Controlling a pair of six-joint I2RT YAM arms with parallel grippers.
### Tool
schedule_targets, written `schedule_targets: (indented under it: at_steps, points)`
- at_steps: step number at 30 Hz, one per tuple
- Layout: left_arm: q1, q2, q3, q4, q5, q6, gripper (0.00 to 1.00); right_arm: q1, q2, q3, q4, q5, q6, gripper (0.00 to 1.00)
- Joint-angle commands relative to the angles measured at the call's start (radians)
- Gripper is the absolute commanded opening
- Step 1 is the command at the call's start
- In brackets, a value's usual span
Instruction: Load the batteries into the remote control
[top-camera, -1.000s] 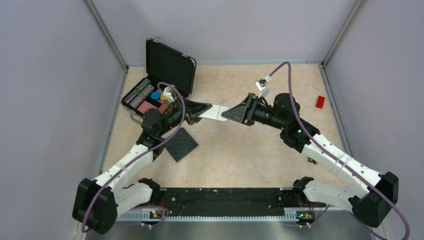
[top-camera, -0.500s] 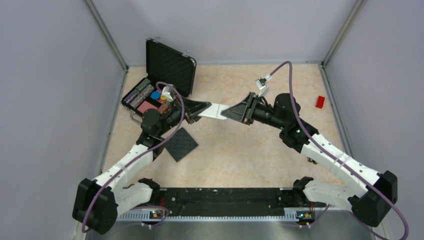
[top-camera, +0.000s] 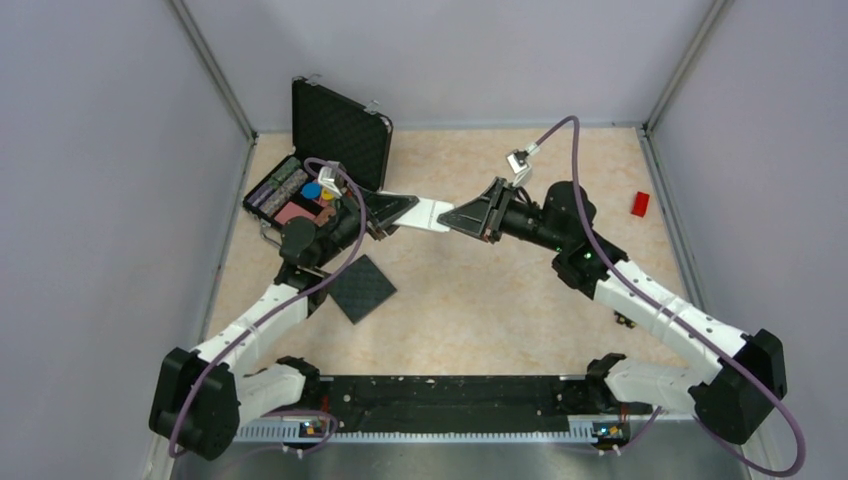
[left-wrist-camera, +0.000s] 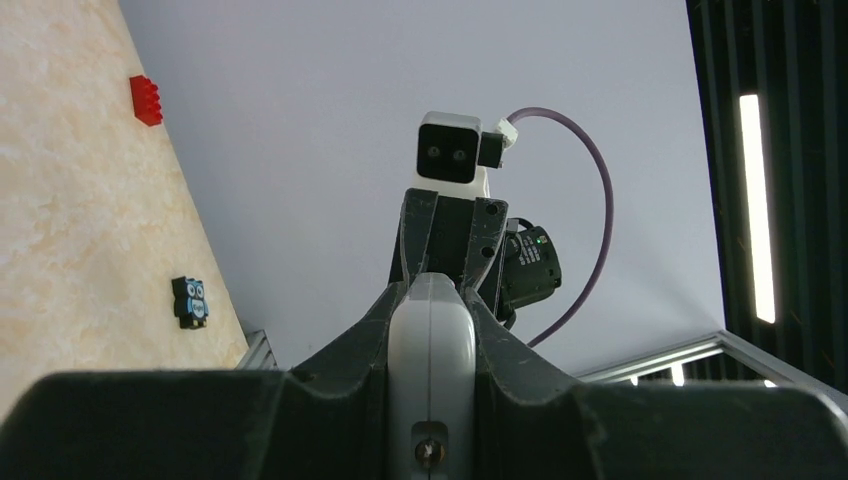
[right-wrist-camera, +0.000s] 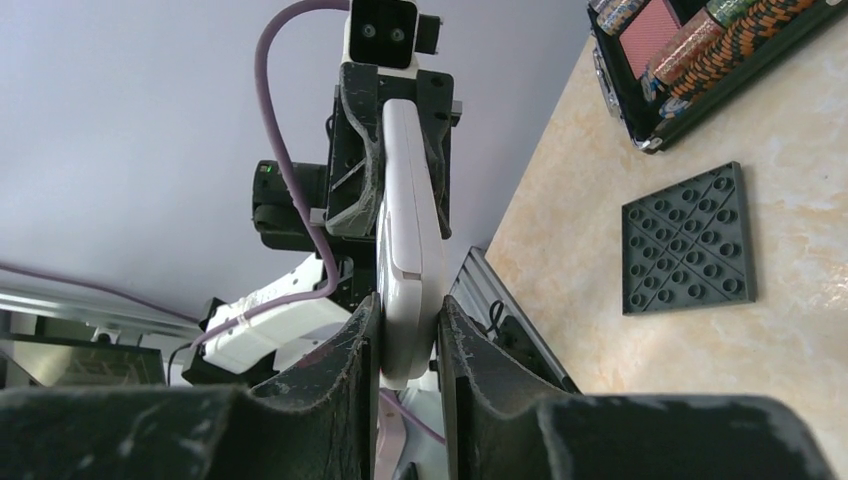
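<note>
The white-grey remote control (top-camera: 428, 214) hangs in the air above the table, held level between my two arms. My left gripper (top-camera: 408, 208) is shut on its left end; in the left wrist view the remote control (left-wrist-camera: 430, 360) fills the space between the dark fingers (left-wrist-camera: 520, 350). My right gripper (top-camera: 448, 217) is shut on the other end. In the right wrist view its fingers (right-wrist-camera: 355, 350) press both broad faces of the remote control (right-wrist-camera: 410, 230). No batteries show in any view.
An open black case (top-camera: 335, 135) with chips stands at the back left. A dark studded plate (top-camera: 362, 288) lies near the left arm. A red block (top-camera: 640, 203) sits by the right wall, and a small owl figure (left-wrist-camera: 189, 301) lies near the table's near edge.
The right gripper's fingers have closed in on the remote's end. Both grippers and the remote have shifted slightly left and toward the back.
</note>
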Motion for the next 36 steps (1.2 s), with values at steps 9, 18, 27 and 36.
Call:
schedule_targets:
  at_steps: [9, 18, 27, 36]
  points:
    - [-0.048, 0.011, 0.128, 0.231, 0.188, 0.05, 0.0, 0.009, 0.114, 0.041, -0.033, -0.033, -0.036, 0.23]
    - [-0.084, 0.023, 0.139, 0.239, 0.209, 0.068, 0.0, 0.009, 0.147, 0.063, -0.006, -0.041, -0.037, 0.22]
    - [-0.115, 0.054, 0.165, 0.234, 0.264, 0.101, 0.0, 0.01, 0.153, 0.072, 0.04, -0.035, -0.066, 0.25]
    - [-0.145, 0.055, 0.155, 0.197, 0.255, 0.152, 0.0, 0.009, 0.171, 0.083, 0.045, 0.014, -0.05, 0.28]
